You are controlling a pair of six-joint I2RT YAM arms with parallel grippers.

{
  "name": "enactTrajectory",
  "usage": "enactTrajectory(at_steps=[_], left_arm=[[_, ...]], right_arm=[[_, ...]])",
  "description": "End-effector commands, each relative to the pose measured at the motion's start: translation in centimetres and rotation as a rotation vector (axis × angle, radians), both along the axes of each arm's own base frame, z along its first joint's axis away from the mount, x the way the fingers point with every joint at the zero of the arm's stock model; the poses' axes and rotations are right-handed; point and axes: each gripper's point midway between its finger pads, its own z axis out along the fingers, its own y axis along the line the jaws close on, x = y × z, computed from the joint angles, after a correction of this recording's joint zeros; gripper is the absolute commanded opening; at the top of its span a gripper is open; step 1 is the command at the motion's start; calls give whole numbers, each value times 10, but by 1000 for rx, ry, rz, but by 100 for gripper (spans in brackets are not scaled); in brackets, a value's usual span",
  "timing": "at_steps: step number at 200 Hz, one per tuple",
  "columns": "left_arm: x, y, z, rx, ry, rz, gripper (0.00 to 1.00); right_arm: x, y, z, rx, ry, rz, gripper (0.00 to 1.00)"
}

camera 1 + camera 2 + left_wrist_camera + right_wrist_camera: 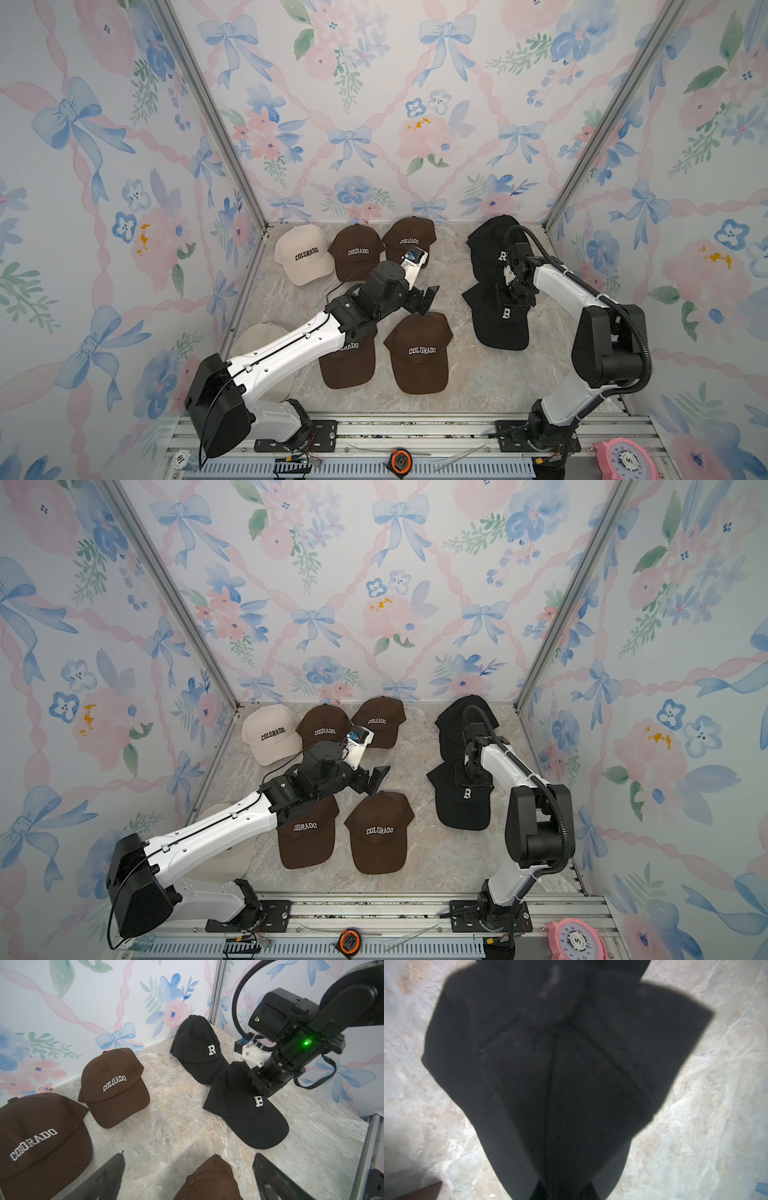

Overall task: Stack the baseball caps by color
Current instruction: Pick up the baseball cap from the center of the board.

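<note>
Several brown baseball caps lie on the marble table: two at the back and two in front. A cream cap sits at the back left, and another cream cap lies half hidden under my left arm. Two black caps lie at the right, one behind the other. My left gripper hangs open above the crown of a front brown cap. My right gripper is shut on the bunched crown of the nearer black cap.
Floral walls with metal corner posts close in the table on three sides. An aluminium rail runs along the front, carrying an orange tape measure and a pink dial.
</note>
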Motion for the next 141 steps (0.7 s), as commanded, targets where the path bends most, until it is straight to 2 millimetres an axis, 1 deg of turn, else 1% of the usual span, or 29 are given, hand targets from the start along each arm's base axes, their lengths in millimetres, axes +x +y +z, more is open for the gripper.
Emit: enactTrajectory(at_steps=[1,7,24,25,28,38,54,67,74,77,80,95,141], left_arm=[[6,-1,8,-7,-13,2,98],[6,-1,9,-7,-13,1,98],[8,0,8,-6,-13,3,98],[8,-1,8,-5,-12,3,98],[9,-1,8,-6,-13,1,98],[10,-2,7,-5,-11,0,98],[14,-3,7,-6,-10,-1,98],[17,-5,5,-2,-7,-1,98],[19,-6,5,-3,-9,-1,98],[20,-6,5,-3,-9,0,98],[21,-6,5,-3,-9,-1,98],[25,-8,5,-4,-12,-2,98],[40,-15,9,8,-31,-5,98]], right_arm=[[3,-2,17,-24,-28,-1,8],[3,-2,24,-27,-40,-1,7],[7,-4,35,-41,-56,0,6],[7,-4,41,-40,-72,-1,6],[8,-5,46,-40,-84,0,7],[11,-5,56,-45,-103,1,6],[19,-6,70,-50,-132,-1,6],[27,-5,78,-48,-148,0,7],[32,-5,88,-45,-173,-1,7],[34,-5,82,-47,-158,-1,7],[37,-4,82,-48,-157,-1,7],[52,-4,88,-50,-176,-4,7],[96,-7,91,-69,-198,-5,8]])
